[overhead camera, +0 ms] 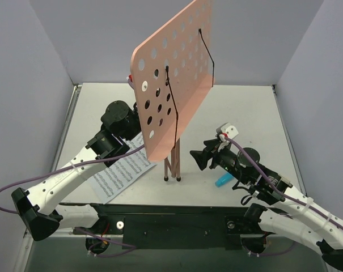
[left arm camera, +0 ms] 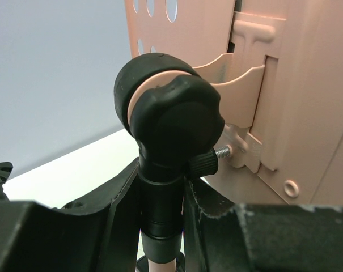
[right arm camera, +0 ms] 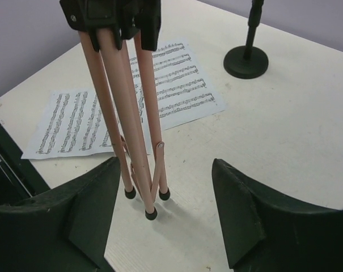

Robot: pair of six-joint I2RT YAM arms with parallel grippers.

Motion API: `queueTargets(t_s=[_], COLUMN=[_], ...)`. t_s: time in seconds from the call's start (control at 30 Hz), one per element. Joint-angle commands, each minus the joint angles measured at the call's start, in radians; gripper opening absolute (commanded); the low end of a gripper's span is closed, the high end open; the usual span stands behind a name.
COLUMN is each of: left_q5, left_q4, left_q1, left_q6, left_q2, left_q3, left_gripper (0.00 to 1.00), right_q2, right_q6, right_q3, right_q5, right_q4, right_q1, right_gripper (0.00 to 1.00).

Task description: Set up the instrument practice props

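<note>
The pink music stand stands upright mid-table, its hole-punched desk (overhead camera: 174, 73) tilted, with black wire page holders (overhead camera: 208, 54). Its thin tripod legs (overhead camera: 172, 166) are folded close together; they also show in the right wrist view (right arm camera: 138, 130). My left gripper (overhead camera: 127, 120) is shut on the stand's black post collar (left arm camera: 160, 209), just under the black knob (left arm camera: 174, 119) behind the desk. My right gripper (overhead camera: 195, 158) is open and empty, well above the table, its fingers (right arm camera: 86, 215) pointing towards the legs without touching. Two white music sheets (right arm camera: 177, 79) lie flat to the left of the legs.
A small blue object (overhead camera: 223, 181) lies on the table under my right arm. A black round base with an upright rod (right arm camera: 246, 59) stands at the far side. Grey walls enclose the table on three sides. The sheets (overhead camera: 120, 170) lie under my left arm.
</note>
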Motion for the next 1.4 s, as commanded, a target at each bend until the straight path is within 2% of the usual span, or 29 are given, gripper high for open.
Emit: queueTargets(t_s=[0.0,0.43,0.57,0.7,0.73,0.87,1.03,1.37], left_q5=[0.011,0.011,0.011,0.011,0.011,0.038,0.100,0.184], left_q4=[0.308,0.309,0.315,0.317,0.317,0.315,0.311,0.374], left_q1=[0.002,0.002,0.000,0.000,0.000,0.000,0.002,0.002], left_q6=[-0.073,-0.084,-0.090,-0.090,-0.089,-0.069,-0.024,0.074], left_q2=[-0.102,-0.113,-0.111,-0.116,-0.116,-0.121,-0.116,-0.133], left_q3=[0.082,0.065,0.061,0.058,0.056,0.053,0.047,-0.033], left_gripper=[0.00,0.00,0.00,0.00,0.00,0.00,0.00,0.00], right_q2=[0.030,0.211,0.248,0.272,0.280,0.285,0.279,0.187], right_q6=[-0.011,0.045,0.056,0.064,0.065,0.076,0.082,0.079], right_q3=[-0.043,-0.054,-0.056,-0.053,-0.054,-0.037,-0.010,-0.028], right_q5=[-0.108,-0.205,-0.199,-0.188,-0.188,-0.188,-0.176,-0.046], right_q4=[0.175,0.338,0.358,0.361,0.361,0.323,0.231,0.071], right_q1=[0.006,0.021,0.026,0.026,0.026,0.026,0.028,0.031], right_gripper=[0.60,0.50,0.43,0.32,0.26,0.12,0.01,0.00])
